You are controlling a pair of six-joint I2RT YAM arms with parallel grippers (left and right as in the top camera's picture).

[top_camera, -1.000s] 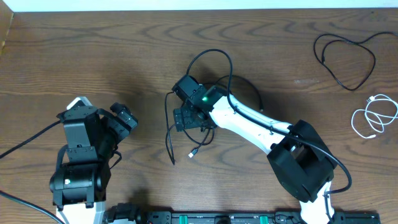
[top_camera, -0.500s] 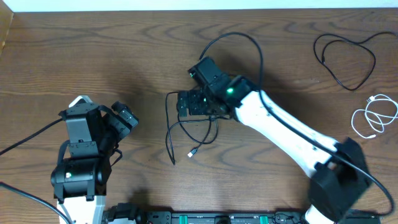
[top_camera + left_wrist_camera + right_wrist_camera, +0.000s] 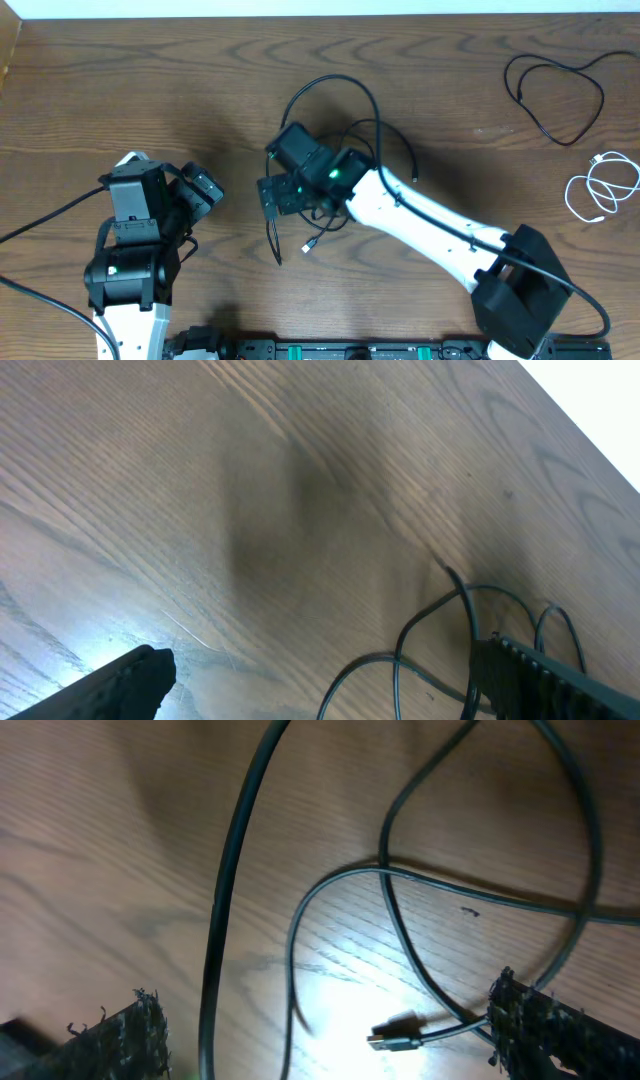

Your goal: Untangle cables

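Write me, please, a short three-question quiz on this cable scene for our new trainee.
1. True or false: the white cable is tangled with the central black cable.
2. The right claw is: A) shut on a plug; B) open above the central black cable; C) out of view.
3. Which claw hangs clear of all the cables?

Key: 1 false, they lie far apart; 2 B; 3 the left claw.
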